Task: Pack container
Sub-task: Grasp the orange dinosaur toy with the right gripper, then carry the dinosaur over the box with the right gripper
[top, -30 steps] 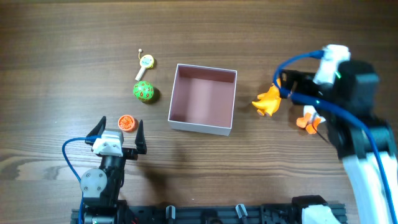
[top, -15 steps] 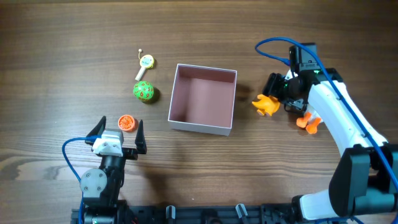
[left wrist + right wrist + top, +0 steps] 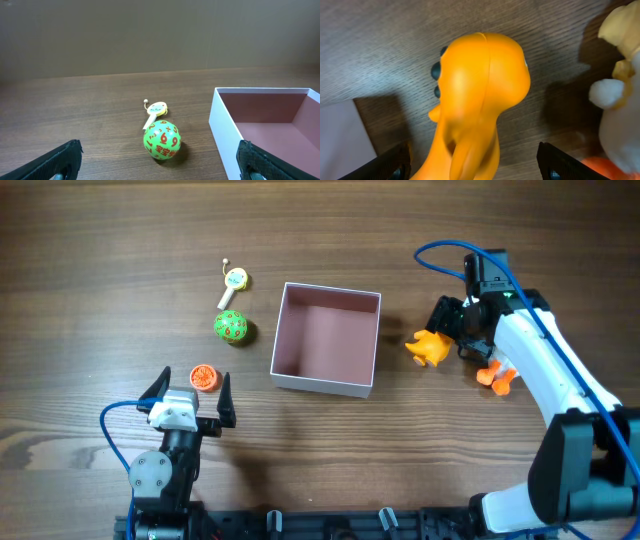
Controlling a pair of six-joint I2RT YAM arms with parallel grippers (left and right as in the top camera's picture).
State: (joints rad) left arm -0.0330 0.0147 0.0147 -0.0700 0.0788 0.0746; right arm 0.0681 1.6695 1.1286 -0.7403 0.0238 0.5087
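Note:
The container (image 3: 320, 384) is a white-walled square box with a pink inside and nothing in it, at the table's middle; its far part also shows in the left wrist view (image 3: 222, 135). An orange dinosaur-like toy (image 3: 428, 348) lies just right of it. My right gripper (image 3: 456, 330) is open and low over this toy, and in the right wrist view the toy (image 3: 480, 90) sits between the two spread fingers (image 3: 475, 167). My left gripper (image 3: 188, 395) is open and empty at the front left, with its fingers at the lower corners of the left wrist view (image 3: 160, 172).
A green ball with red numbers (image 3: 231, 327) (image 3: 161, 139) and a small yellow-white charm (image 3: 233, 282) (image 3: 156, 109) lie left of the box. An orange disc (image 3: 204, 377) sits by my left gripper. A white and orange toy (image 3: 495, 372) (image 3: 620, 100) lies right of the dinosaur.
My right arm swung in from the right and came down over the orange toy, fingers now on either side of it. The left arm and the other toys have not moved.

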